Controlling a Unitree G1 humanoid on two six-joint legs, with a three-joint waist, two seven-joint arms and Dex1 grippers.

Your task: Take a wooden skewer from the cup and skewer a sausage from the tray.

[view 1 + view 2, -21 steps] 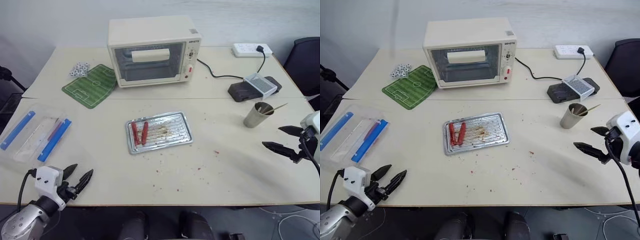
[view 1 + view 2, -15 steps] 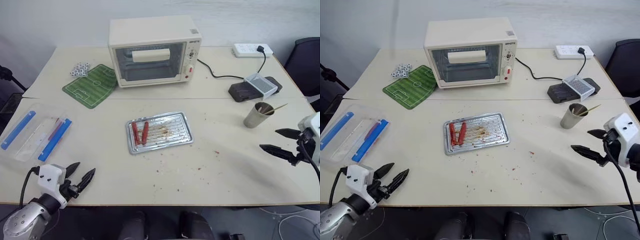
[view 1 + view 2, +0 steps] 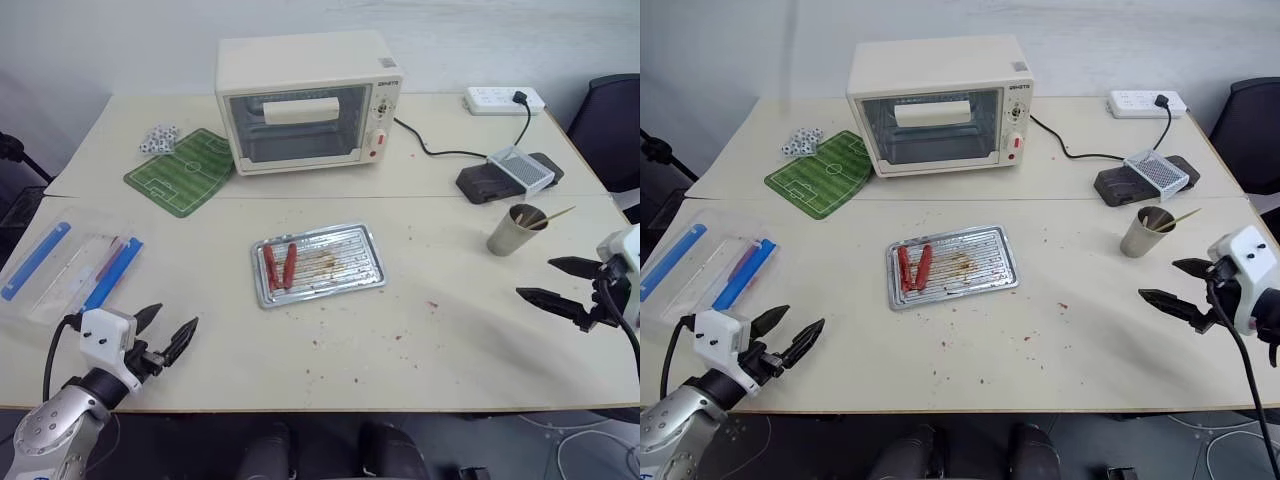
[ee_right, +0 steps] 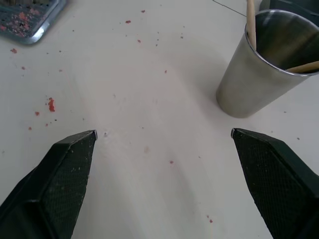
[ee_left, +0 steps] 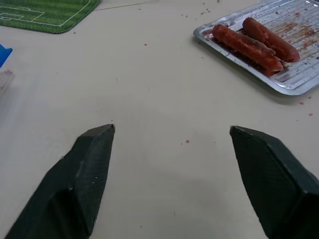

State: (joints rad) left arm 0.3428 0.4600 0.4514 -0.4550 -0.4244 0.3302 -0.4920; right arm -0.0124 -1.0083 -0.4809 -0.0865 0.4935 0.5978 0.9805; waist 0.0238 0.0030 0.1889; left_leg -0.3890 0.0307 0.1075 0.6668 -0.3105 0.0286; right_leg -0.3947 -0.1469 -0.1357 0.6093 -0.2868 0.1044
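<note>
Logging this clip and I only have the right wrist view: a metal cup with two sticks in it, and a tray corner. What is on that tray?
Observer: Two sausages lie side by side at the left end of the tray; the rest holds only grease stains.
Operator: Is the left claw anywhere near them?
Observer: No. The left claw is open above bare table, near the front edge, well short of the tray.
Operator: What sits behind the cup?
Observer: Beyond the cup lies a dark device with a mesh top, the toaster oven's cable running behind it.
Operator: And my own claw?
Observer: The right claw is open and empty, to the near right of the cup.
</note>
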